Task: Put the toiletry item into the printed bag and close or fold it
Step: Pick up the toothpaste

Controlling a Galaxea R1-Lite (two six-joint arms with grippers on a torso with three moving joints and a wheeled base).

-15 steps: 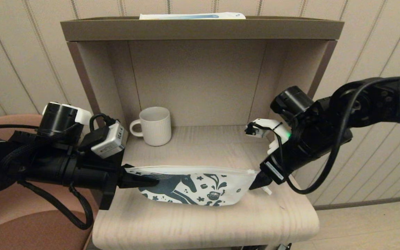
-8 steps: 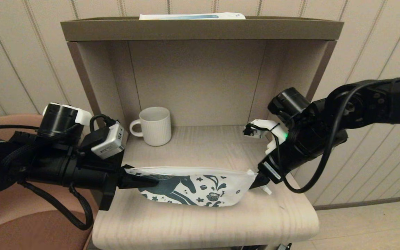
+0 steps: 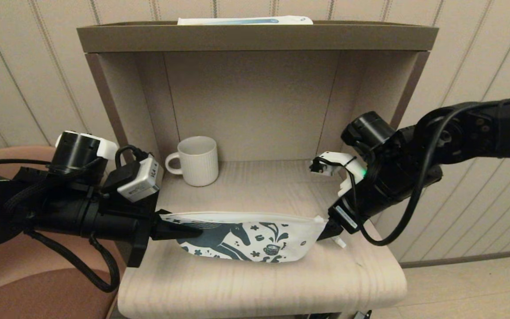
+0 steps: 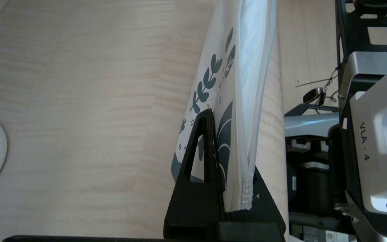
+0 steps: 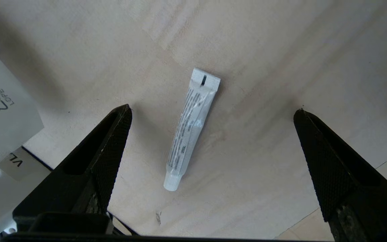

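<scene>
- On the wooden shelf (image 3: 259, 283): printed bag (image 3: 246, 237) held up by its zip end, left gripper (image 4: 228, 188) clamped tight on that edge.
- Toiletry item (image 5: 190, 129) lies flat on the wood just past the bag's far end, untouched, outside the bag.
- Right gripper (image 5: 213, 134) hovers directly above the tube, jaws spread wide to either side of it, nothing held.
- Progress: early. Bag secured; tube pickup, insertion and closing all left.
- Mug (image 3: 197, 160) at the back, well apart from the work.
</scene>
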